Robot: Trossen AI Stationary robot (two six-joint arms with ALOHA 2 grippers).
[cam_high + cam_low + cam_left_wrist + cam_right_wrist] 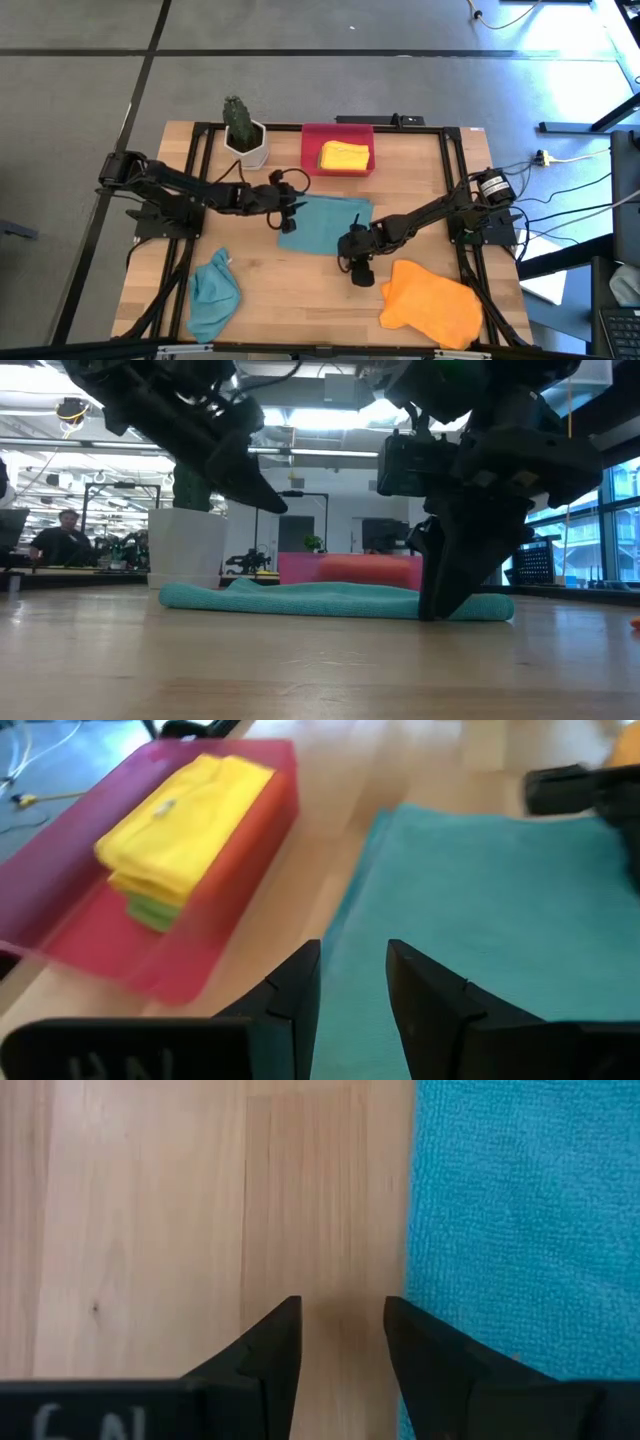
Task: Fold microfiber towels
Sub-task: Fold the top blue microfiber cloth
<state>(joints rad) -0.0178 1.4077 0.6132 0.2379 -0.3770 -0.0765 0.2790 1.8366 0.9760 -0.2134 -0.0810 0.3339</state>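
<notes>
Teal flat microfiber towel [325, 224] lies mid-worktop between both tools, long axis side to side; left tool [291, 207], jaws parted and empty, hovers over its far-left corner; right tool [358, 262], parted and empty, stands at its near-right edge; counted: two teal towels, one orange [432, 301], yellow over green in the red plastic tray [310, 150].

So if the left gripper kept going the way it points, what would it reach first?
Probably the flat teal towel: the left gripper, fingers apart, points along its edge; the red tray lies off to one side.
</notes>
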